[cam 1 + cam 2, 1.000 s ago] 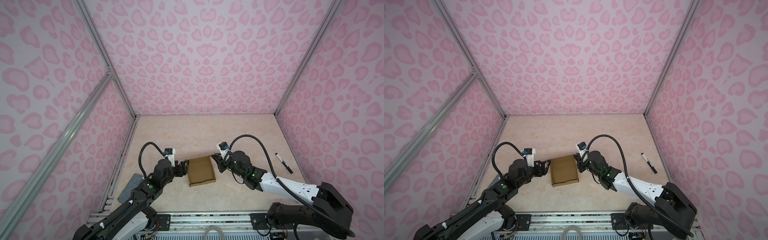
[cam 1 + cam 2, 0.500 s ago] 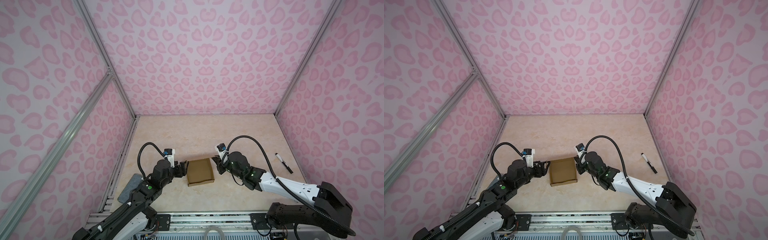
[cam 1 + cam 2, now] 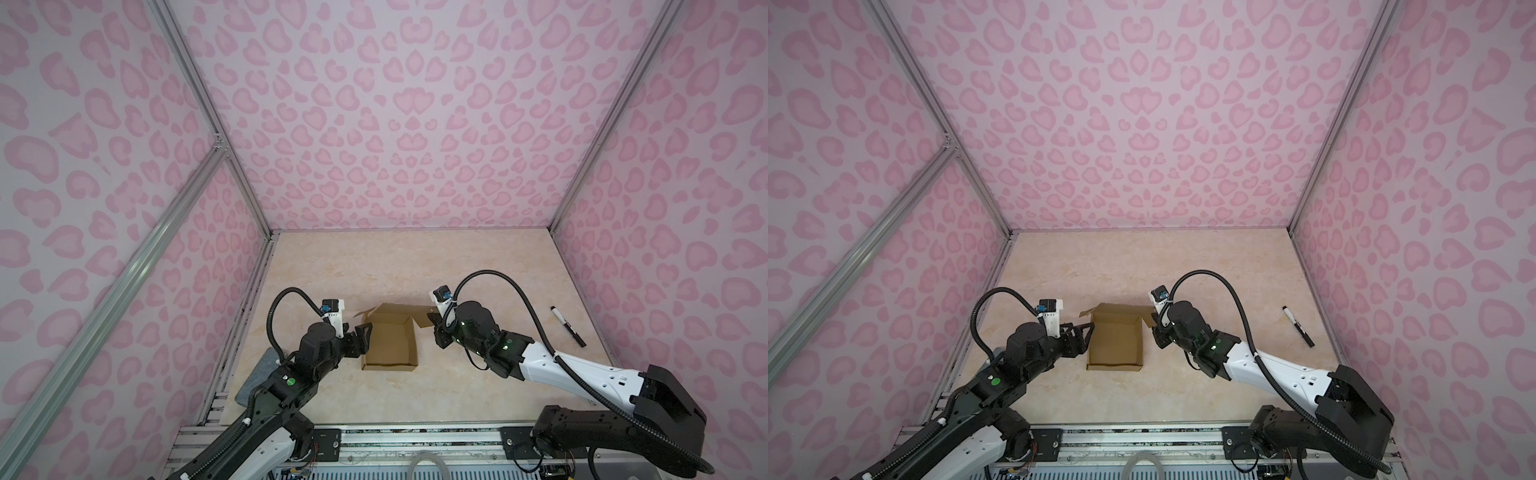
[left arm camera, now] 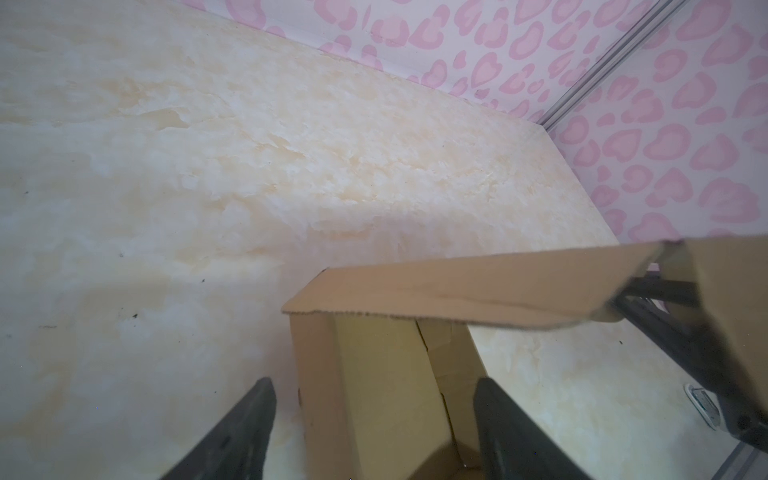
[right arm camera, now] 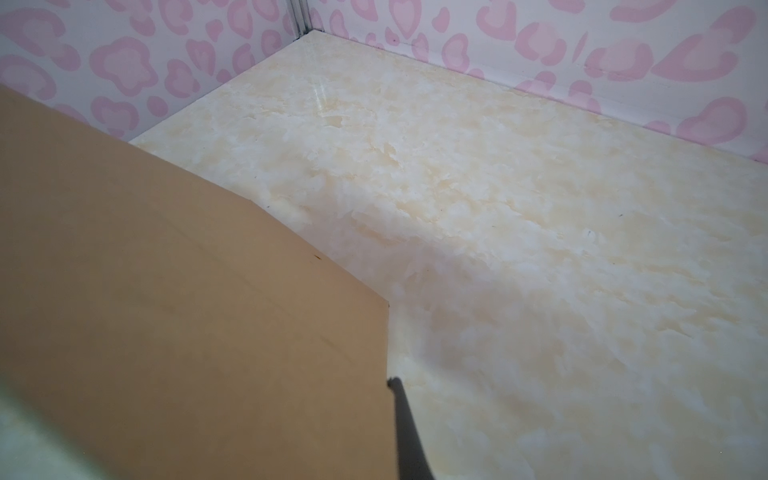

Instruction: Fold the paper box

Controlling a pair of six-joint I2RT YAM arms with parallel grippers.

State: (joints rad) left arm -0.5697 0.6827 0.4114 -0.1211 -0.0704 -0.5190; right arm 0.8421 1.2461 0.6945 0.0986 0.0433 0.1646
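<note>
The paper box is a shallow brown cardboard carton on the table between my arms, seen in both top views. Its inside faces up and its lid stands raised at the far side. My left gripper is open at the box's left side. In the left wrist view this gripper straddles the box's near wall, touching nothing I can see. My right gripper is shut on the lid's right flap. One finger shows along the flap's edge; the other is hidden behind the cardboard.
A black marker pen lies near the right wall. A grey felt block sits by the left edge, partly under my left arm. Pink patterned walls enclose the table on three sides.
The box's lid lay flat over the box before; now it stands raised at the far side and the inside shows. My right gripper has shut on the flap. Both arms have barely shifted.
</note>
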